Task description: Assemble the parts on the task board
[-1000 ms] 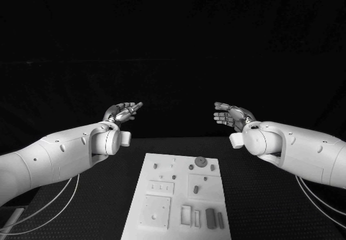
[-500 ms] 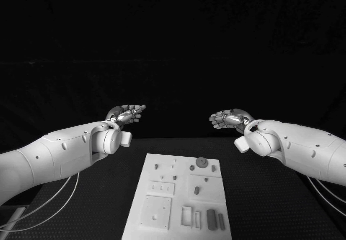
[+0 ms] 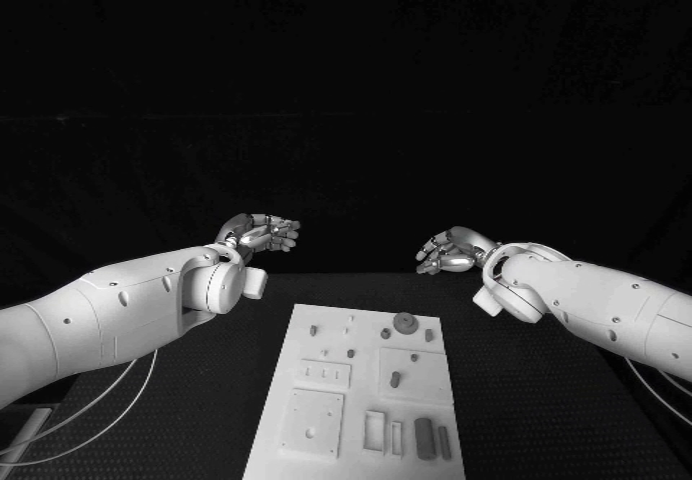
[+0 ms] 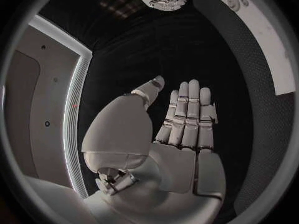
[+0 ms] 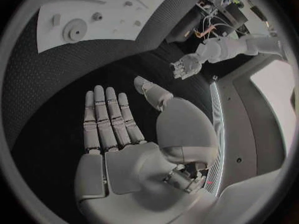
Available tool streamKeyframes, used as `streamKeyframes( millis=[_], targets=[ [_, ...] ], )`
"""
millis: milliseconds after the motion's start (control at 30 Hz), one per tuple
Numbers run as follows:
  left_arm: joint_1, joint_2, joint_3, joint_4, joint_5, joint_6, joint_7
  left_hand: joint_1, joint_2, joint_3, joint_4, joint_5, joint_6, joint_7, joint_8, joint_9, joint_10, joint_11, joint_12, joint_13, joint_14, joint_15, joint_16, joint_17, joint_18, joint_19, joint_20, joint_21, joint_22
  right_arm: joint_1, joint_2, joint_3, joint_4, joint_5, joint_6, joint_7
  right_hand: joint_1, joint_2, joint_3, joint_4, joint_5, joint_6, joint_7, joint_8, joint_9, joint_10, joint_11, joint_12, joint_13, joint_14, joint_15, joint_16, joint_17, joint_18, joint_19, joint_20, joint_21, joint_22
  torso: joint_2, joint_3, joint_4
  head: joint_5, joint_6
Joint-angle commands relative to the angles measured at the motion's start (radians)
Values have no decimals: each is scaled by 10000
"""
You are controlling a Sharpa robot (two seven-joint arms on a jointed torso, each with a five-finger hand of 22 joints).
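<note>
1. Board (image 3: 356,400) lies mid-table, long axis running away from the robot, on the black table (image 3: 548,400).
2. On the board: a round gear-like part (image 3: 405,322) at the far end, a small part (image 3: 392,379) in a square recess mid-board, and dark parts (image 3: 423,436) lying beside empty slots at the near end.
3. Left hand (image 3: 260,236) is raised beyond the board's far left corner, fingers straight and together, thumb apart, holding nothing.
4. Right hand (image 3: 451,250) is raised beyond the far right corner, same pose, holding nothing.
5. Both hands are well apart from the board; nothing lies between them and it.

Both hands (image 3: 263,236) (image 3: 447,251) raised, fingers together
</note>
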Motion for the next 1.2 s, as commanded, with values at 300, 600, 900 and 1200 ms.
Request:
streamKeyframes(
  millis=[300,600,900,1200],
  targets=[
    [-167,-324,4,955,-276,319,260,-905,328,648,-1538,67,640,-116,-449,-64,781,-234,-169,-6,515,-220,296,137,-217,516,-505,342,-65,-322,70,0,386,-4538,-665,-83,528,-380,700,-185,-361,1163,-250,-45,-136,1251,-479,-37,16,3377,-1385,1431,1796,372,3695,-1020,1422,570,546,-20,251,-143,15],
    [-262,-627,3,1564,-247,361,284,-1229,230,701,-1680,39,578,-73,-579,-63,722,-183,-307,-46,488,-208,271,131,-305,512,-587,367,-91,-473,108,0,668,-5614,-821,-119,690,-633,538,-176,-327,1138,-313,-307,-242,1173,-576,-430,-92,4525,-1519,3383,3402,372,5228,-1856,2933,1743,956,-94,439,-321,130],
    [-263,-700,5,1832,-242,402,299,-1420,141,721,-1731,-71,525,-39,-655,-55,667,-144,-400,-72,470,-207,258,130,-350,495,-626,377,-108,-568,191,-9,755,-6377,-708,-232,683,-695,534,-153,-419,1172,-340,-421,-252,1270,-579,-689,-118,4589,-1516,5298,4438,372,5670,-2327,4686,1879,1236,-169,549,-485,187],
    [-263,-709,6,1872,-241,436,277,-1506,114,744,-1756,-100,499,-6,-695,-49,623,-113,-460,-91,443,-200,241,125,-372,473,-636,378,-119,-674,227,-20,799,-6686,-612,-294,634,-799,567,-141,-459,1099,-341,-495,-266,1217,-554,-862,-147,4625,-1502,5882,4538,372,5791,-2370,5370,1862,1451,-173,583,-505,182]
  ],
)
